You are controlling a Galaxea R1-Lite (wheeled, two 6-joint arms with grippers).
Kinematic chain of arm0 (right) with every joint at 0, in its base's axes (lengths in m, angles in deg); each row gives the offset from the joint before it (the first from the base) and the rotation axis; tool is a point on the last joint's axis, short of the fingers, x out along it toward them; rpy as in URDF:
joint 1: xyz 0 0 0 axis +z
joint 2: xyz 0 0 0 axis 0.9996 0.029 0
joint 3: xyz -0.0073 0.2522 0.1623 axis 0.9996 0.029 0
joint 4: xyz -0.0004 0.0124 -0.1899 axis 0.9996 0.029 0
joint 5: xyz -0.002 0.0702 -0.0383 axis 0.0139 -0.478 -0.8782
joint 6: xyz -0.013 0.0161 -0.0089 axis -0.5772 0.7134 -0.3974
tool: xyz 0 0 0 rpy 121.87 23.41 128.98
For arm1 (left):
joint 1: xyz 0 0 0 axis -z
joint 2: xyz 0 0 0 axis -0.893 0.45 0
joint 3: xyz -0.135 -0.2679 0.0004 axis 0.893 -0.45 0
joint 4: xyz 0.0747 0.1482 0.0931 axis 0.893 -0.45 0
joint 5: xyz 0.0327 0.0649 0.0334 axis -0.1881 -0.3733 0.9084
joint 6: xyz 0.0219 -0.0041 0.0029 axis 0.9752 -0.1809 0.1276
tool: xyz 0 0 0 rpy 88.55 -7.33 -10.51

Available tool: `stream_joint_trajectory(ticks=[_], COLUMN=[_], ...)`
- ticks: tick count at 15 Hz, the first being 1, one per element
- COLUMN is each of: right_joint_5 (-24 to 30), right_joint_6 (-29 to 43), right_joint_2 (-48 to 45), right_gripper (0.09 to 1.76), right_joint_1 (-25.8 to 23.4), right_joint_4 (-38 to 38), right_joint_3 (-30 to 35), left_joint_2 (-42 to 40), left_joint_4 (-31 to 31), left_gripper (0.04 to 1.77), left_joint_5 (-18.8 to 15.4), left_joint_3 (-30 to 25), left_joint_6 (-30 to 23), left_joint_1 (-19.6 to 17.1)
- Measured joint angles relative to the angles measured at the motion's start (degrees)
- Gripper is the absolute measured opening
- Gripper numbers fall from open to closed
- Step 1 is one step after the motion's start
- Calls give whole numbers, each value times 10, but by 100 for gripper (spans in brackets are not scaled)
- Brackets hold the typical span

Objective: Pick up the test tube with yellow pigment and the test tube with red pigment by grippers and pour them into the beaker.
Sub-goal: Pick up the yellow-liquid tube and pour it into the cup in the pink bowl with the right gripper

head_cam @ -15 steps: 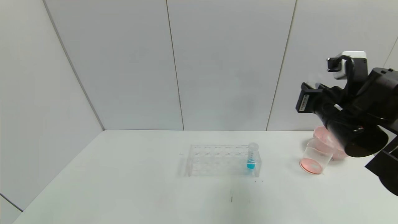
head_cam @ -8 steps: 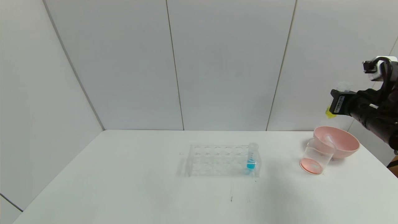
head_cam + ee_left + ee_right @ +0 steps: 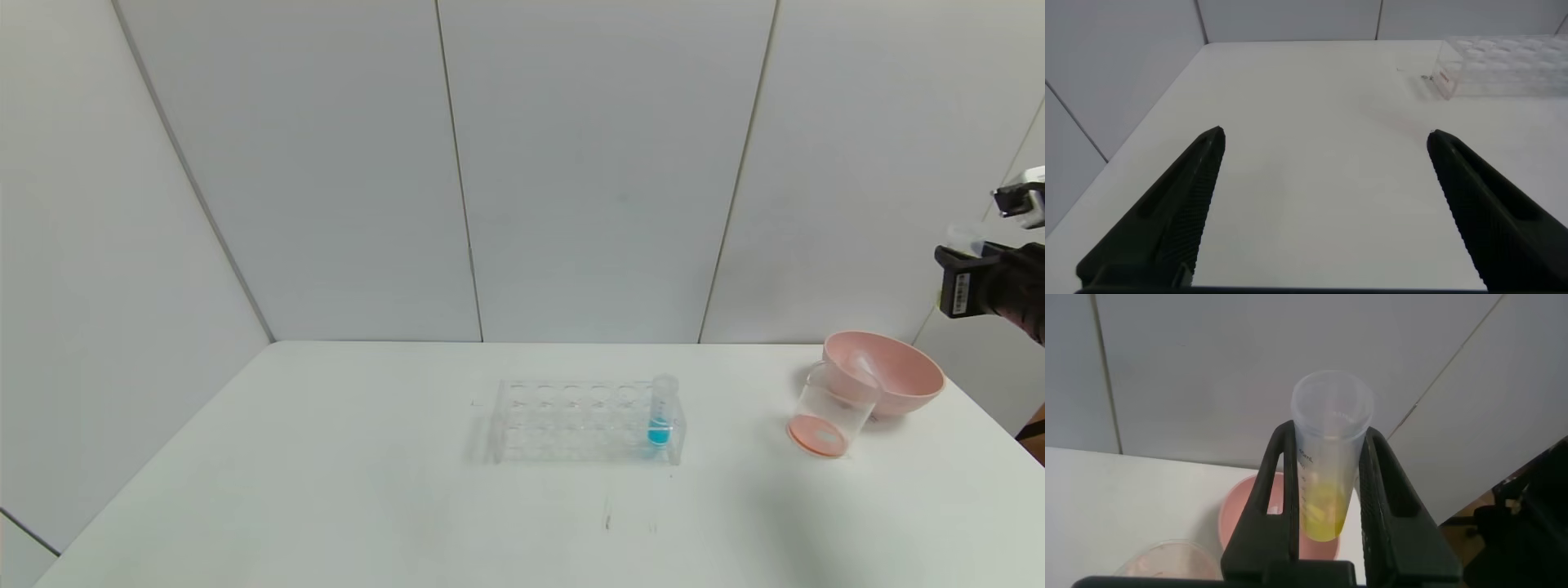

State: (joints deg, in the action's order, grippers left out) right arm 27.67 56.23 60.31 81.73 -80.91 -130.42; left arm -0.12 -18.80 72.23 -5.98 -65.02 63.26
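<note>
My right gripper is high at the far right, above and to the right of the pink bowl. In the right wrist view it is shut on the test tube with yellow pigment, which has a little yellow liquid at its round end. The beaker stands in front of the bowl with red-orange liquid at its bottom; its rim shows in the right wrist view. No tube with red liquid is in view. My left gripper is open and empty over the table's left part.
A clear tube rack stands mid-table with a blue-liquid tube at its right end; the rack also shows in the left wrist view. A clear empty tube lies in the pink bowl. The table edge is close on the right.
My right gripper has swung from in front of the beaker and bowl to the far right with the yellow tube. Nothing on the table has moved.
</note>
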Motion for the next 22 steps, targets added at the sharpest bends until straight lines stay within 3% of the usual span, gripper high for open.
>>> stream_joint_trajectory(ticks=[5,8,18,22], right_joint_5=[10,62,146,153], right_joint_6=[-134,-188,-318,-382], right_joint_2=[31,57,84,85], right_gripper=[49,49,49,49], right_joint_1=[-12,-16,-57,-60], right_joint_4=[-145,-212,-220,-218], right_joint_3=[58,99,147,162], left_joint_2=[0,0,0,0], left_joint_4=[0,0,0,0], left_gripper=[176,176,176,176], left_joint_5=[0,0,0,0], left_joint_3=[0,0,0,0], left_joint_6=[0,0,0,0], left_joint_1=[0,0,0,0])
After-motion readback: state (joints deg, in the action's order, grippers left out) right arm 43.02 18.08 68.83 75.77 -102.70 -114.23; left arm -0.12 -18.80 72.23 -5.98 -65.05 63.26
